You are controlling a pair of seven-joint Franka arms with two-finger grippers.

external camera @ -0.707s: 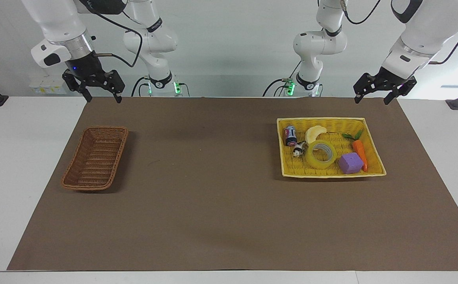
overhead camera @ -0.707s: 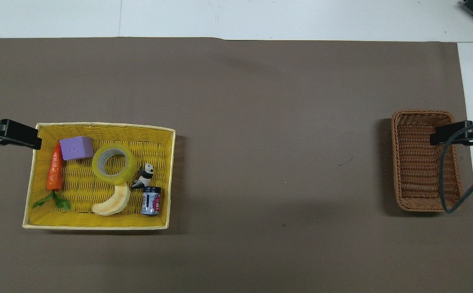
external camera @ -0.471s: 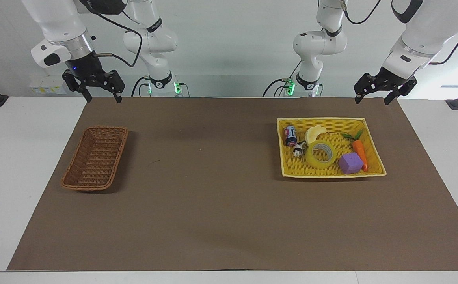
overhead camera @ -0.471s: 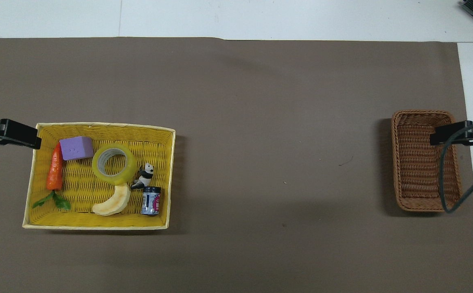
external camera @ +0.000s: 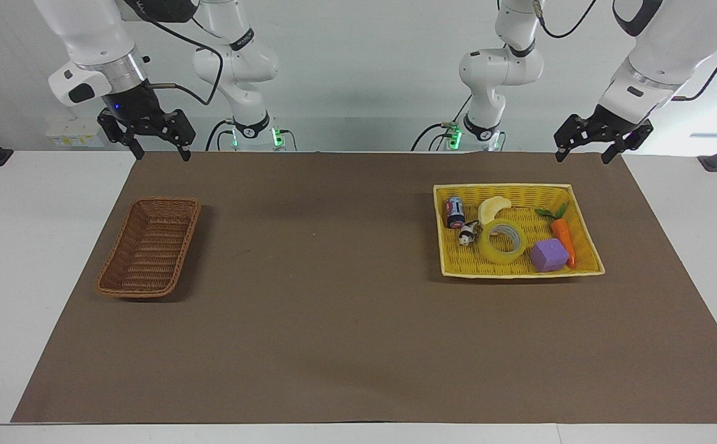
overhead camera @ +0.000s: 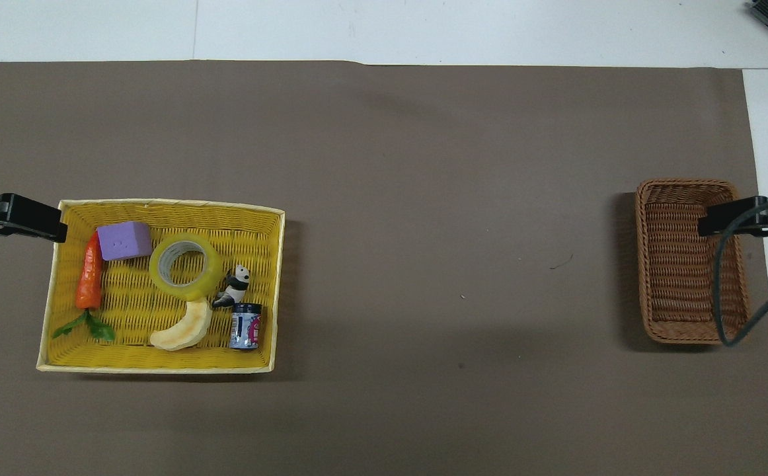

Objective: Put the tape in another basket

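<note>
The tape point(external camera: 502, 242) point(overhead camera: 184, 266), a yellow translucent roll, lies flat in the middle of the yellow basket point(external camera: 500, 187) point(overhead camera: 172, 205) toward the left arm's end of the table. The brown wicker basket point(external camera: 149, 246) point(overhead camera: 675, 291) stands empty toward the right arm's end. My left gripper point(external camera: 581, 157) hangs open in the air over the mat's edge by the yellow basket, holding nothing. My right gripper point(external camera: 161, 154) hangs open over the mat's edge by the brown basket, also holding nothing. Both arms wait.
Around the tape in the yellow basket lie a purple block point(external camera: 548, 254), a carrot point(external camera: 563, 240), a pale banana point(external camera: 493, 208), a panda figure point(external camera: 468, 233) and a small can point(external camera: 455, 211). A brown mat point(external camera: 334, 296) covers the white table.
</note>
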